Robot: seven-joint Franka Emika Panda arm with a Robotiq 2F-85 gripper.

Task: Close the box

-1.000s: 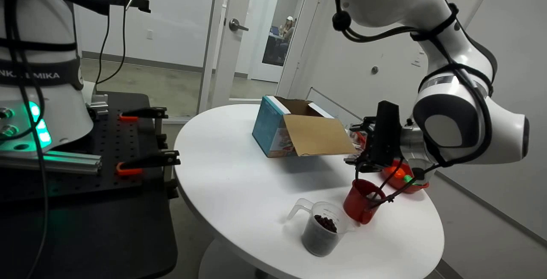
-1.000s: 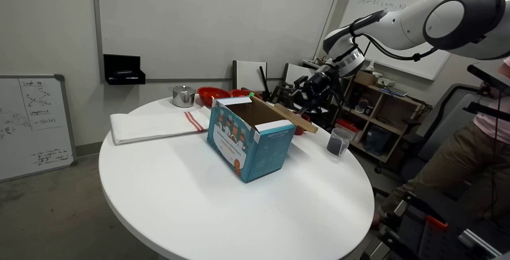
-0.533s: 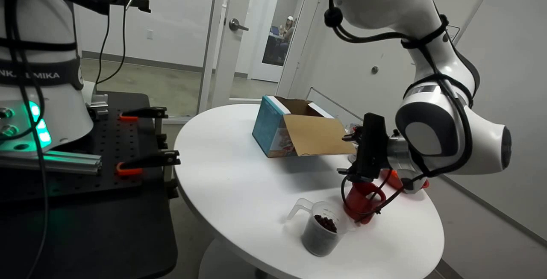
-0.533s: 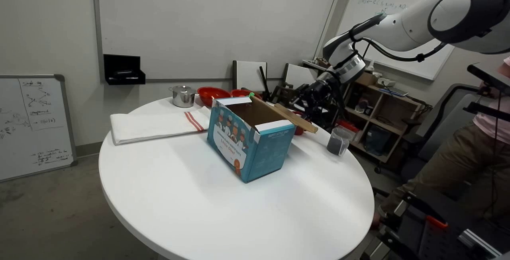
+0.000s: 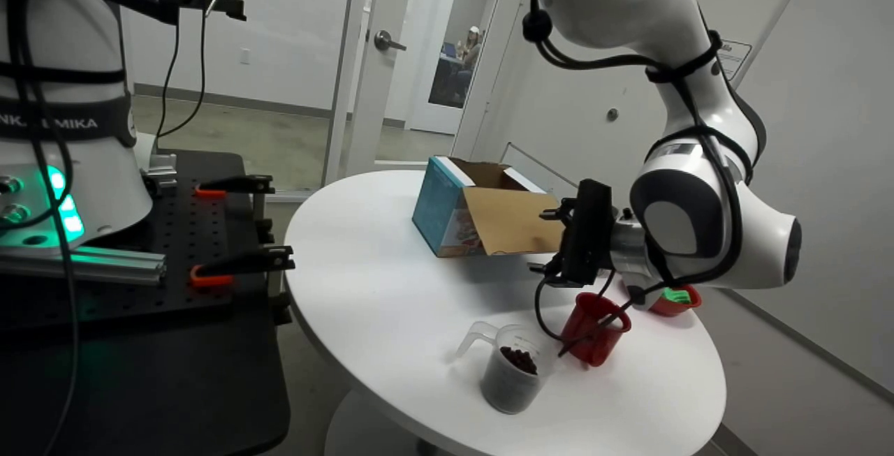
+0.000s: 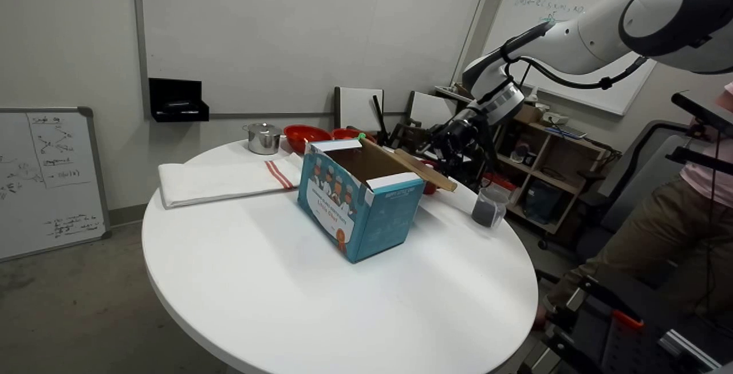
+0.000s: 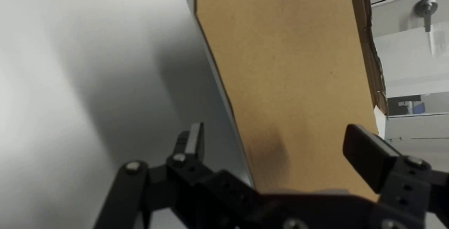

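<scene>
Wrist view has the claw [image 7: 279, 139] spread wide, with one finger [image 7: 192, 143] on the left seen against the table [image 7: 42, 64], one finger [image 7: 361, 153] on the right against the brown flap [image 7: 298, 74], and the flap's long edge running between the two; it has hold of nothing, though whether a finger touches the flap I cannot tell. The box [image 5: 438, 208] stands open-topped on the table in both exterior views. In an exterior view it sits toward the far side, teal end to the left, the flap hanging outward to the right and sloping over the tabletop. The arm [image 5: 621, 9] comes in from the right, and the claw's fingers point left, one of them in front of the flap's outer end. A cable [image 5: 540, 309] loops from the claw past the red cup [image 5: 594, 330], which stands nearer than the box; just left of that cup and nearer again is a clear cup [image 5: 510, 386] with dark bits [image 5: 519, 358] in it. At the right, a red bowl [image 5: 672, 309] holds something green [image 5: 676, 295]. In an exterior view the printed side [image 6: 329, 199] of the box faces near and left, and the flap juts right, partly hiding the red cup; a white towel [image 6: 223, 182] with red stripes lies to the left, a pot [image 6: 264, 139] and two red bowls [image 6: 307, 138] stand at the far edge, and a person [image 6: 644, 222] is at the right.
</scene>
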